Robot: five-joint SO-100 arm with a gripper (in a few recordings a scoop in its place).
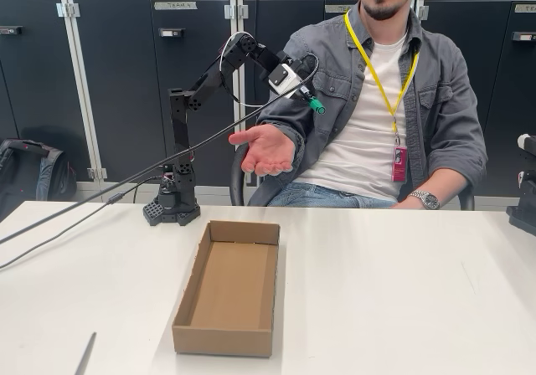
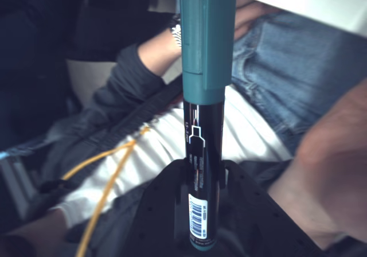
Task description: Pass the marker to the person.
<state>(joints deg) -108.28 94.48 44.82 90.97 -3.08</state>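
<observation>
The marker (image 1: 313, 103) has a dark labelled barrel and a green cap, and it is held in the air above the person's open palm (image 1: 266, 151). My gripper (image 1: 301, 95) is shut on its barrel, with the green cap sticking out toward the person (image 1: 394, 99). In the wrist view the marker (image 2: 205, 113) runs up the middle of the picture, its barrel clamped between the black fingers (image 2: 160, 208) at the bottom. The person sits behind the table with a hand held out, palm up, just below the marker. That hand shows blurred at the right of the wrist view (image 2: 327, 171).
An open cardboard box (image 1: 188, 321) lies on the white table (image 1: 394, 300) in front of the arm's base (image 1: 172, 212). Cables run from the arm to the left across the table. A thin grey stick (image 1: 85, 354) lies at the front left edge. Dark cabinets stand behind.
</observation>
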